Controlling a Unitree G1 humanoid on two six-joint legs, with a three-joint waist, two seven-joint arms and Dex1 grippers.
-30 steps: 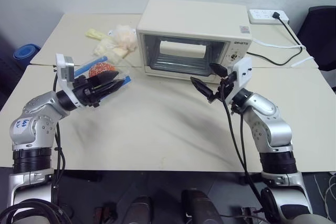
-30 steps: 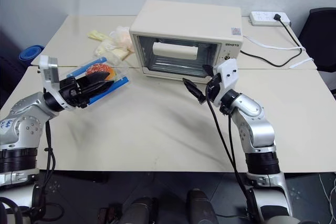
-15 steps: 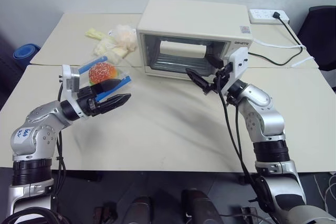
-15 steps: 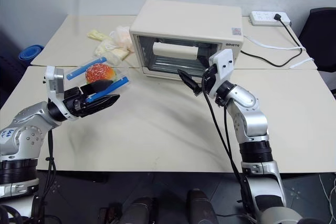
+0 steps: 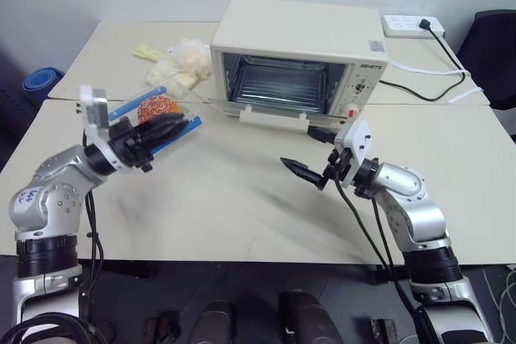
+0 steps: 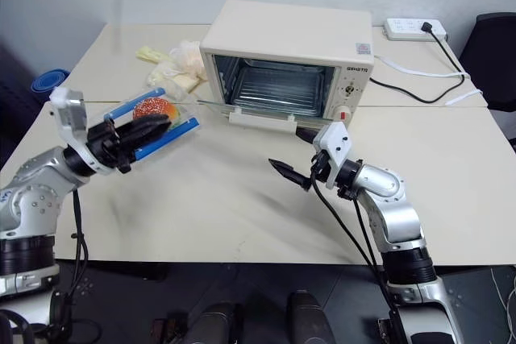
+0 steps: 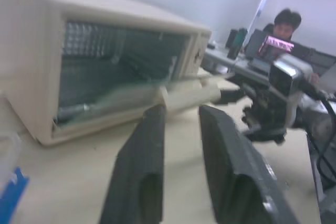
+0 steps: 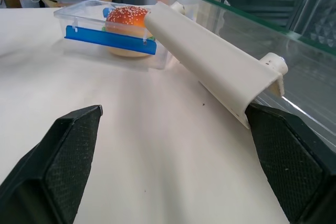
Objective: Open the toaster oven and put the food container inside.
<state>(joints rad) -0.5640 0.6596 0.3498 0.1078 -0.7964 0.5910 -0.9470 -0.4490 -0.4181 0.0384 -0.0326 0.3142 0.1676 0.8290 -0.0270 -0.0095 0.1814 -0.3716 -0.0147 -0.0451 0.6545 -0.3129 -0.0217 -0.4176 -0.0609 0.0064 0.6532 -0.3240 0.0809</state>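
Note:
The cream-white toaster oven (image 5: 298,26) stands at the back of the table with its glass door (image 5: 270,107) folded partly down and the wire rack showing inside. My right gripper (image 5: 297,146) is open with one finger against the door's handle (image 8: 210,61), holding nothing. The food container (image 6: 149,106), a clear box with blue clip strips and a sesame-bun burger, rests on the table to the oven's left. My left gripper (image 5: 179,118) reaches over the container's near side, its fingers (image 7: 142,166) shut with nothing between them.
Clear bags with pale yellow contents (image 5: 173,66) lie behind the container. A white power strip (image 5: 411,24) and a black cable sit at the back right. A black chair (image 5: 496,46) stands past the right edge. A person (image 7: 286,22) sits in the background.
The oven door has swung from closed to partly open. My right gripper drew back and down with the handle, still open. My left gripper rose slightly and its fingers shut.

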